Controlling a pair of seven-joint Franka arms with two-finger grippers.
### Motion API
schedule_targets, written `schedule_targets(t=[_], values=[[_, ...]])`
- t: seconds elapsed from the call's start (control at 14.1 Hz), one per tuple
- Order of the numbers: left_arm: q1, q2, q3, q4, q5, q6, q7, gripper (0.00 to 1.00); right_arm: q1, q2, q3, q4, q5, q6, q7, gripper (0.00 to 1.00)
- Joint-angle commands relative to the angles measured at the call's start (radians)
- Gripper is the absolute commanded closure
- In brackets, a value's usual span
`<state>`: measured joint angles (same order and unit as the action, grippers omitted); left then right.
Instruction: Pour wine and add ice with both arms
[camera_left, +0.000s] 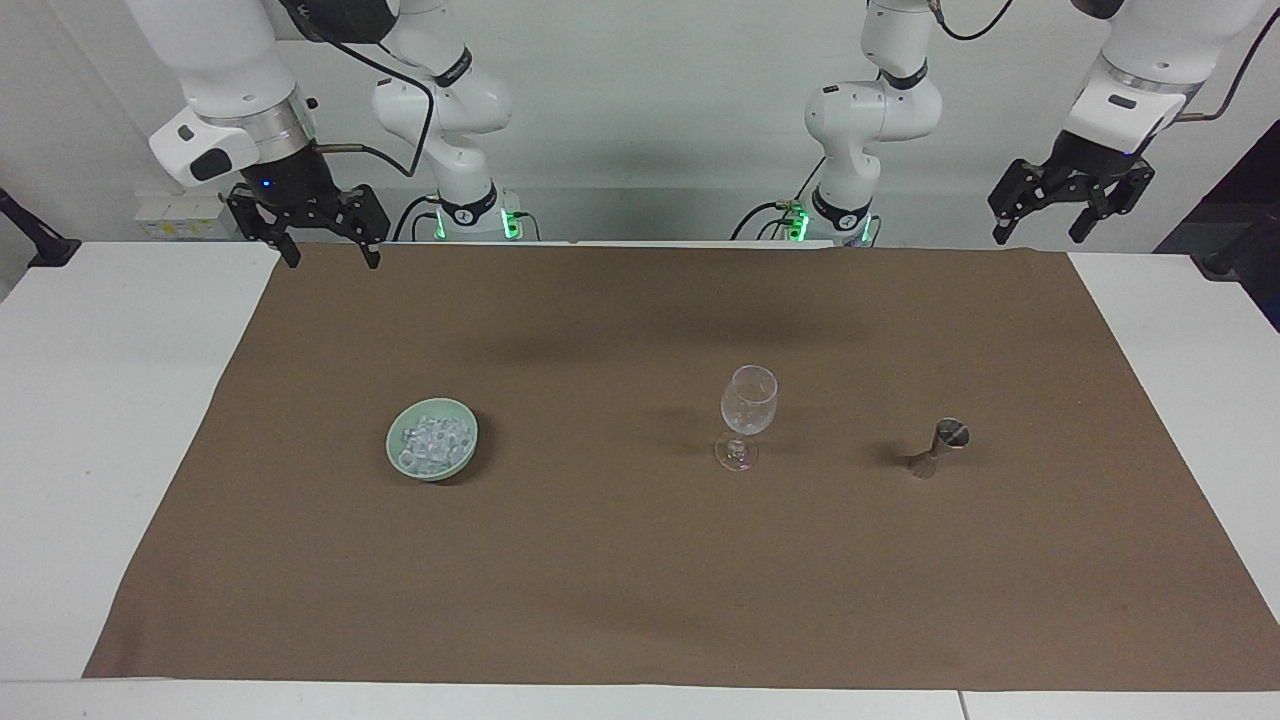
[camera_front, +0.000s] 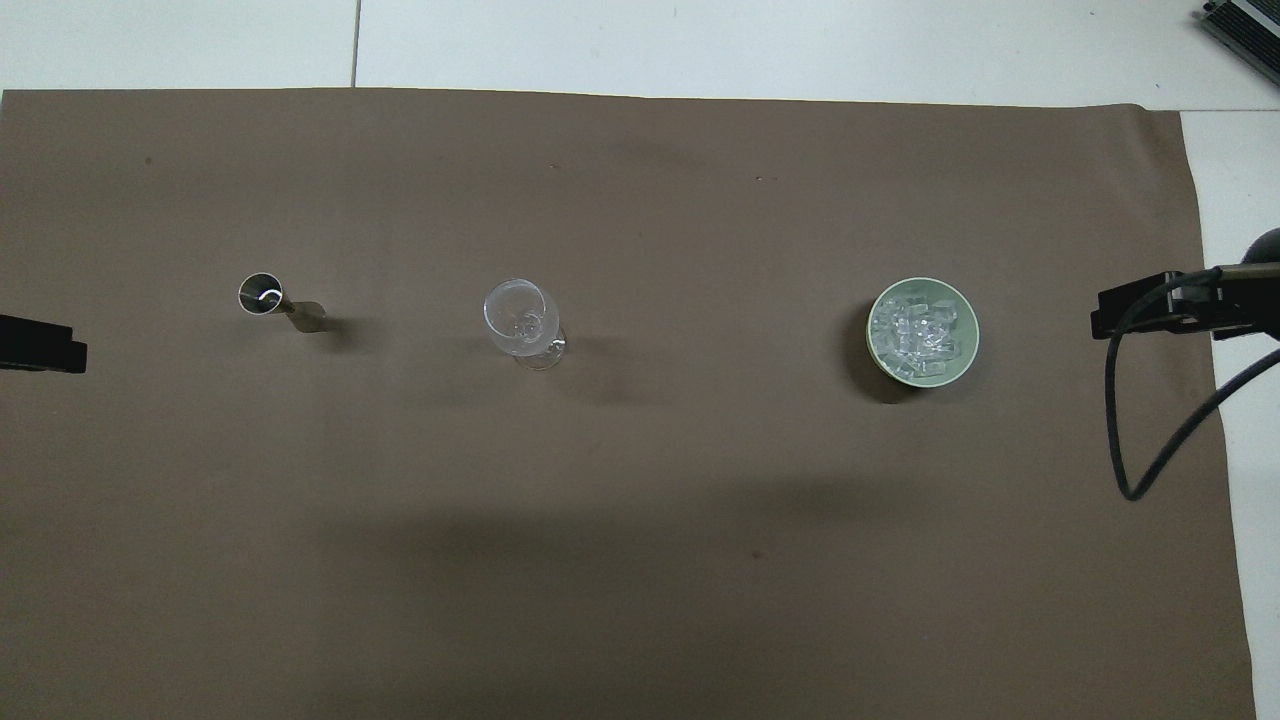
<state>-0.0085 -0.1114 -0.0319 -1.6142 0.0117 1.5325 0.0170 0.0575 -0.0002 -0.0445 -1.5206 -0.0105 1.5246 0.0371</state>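
The ice (camera_left: 432, 437) (camera_front: 915, 328) is heaped in a pale green bowl (camera_left: 432, 472) (camera_front: 925, 377) toward the right arm's end of the brown cloth. A clear stemmed wine glass (camera_left: 748, 408) (camera_front: 518, 318) stands upright mid-cloth. A small metal jigger (camera_left: 938, 448) (camera_front: 272, 298) stands toward the left arm's end. No wine shows. My right gripper (camera_left: 331, 260) (camera_front: 1150, 310) hangs open over the cloth's right side. My left gripper (camera_left: 1038, 236) (camera_front: 42, 344) hangs open above the cloth's left edge. Neither holds anything.
The brown cloth (camera_left: 640, 560) covers most of the white table (camera_left: 110, 420). A black cable (camera_front: 1140, 440) loops down from the right wrist. Both arm bases (camera_left: 465, 215) stand at the robots' edge of the table.
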Motion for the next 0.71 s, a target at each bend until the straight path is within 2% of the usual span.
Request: schedule_targets(t=[0.0, 0.35, 0.64], values=[[-0.022, 0.025, 0.003, 0.011, 0.013, -0.002, 0.008, 0.00, -0.013, 0.005, 0.006, 0.010, 0.017, -0.009, 0.013, 0.00], [-0.008, 0.044, 0.003, 0.016, 0.011, 0.021, 0.006, 0.00, -0.013, 0.005, 0.006, 0.010, 0.017, -0.009, 0.013, 0.00], [-0.008, 0.090, 0.007, 0.025, 0.017, 0.026, 0.049, 0.00, -0.013, 0.005, 0.006, 0.010, 0.017, -0.009, 0.013, 0.00]])
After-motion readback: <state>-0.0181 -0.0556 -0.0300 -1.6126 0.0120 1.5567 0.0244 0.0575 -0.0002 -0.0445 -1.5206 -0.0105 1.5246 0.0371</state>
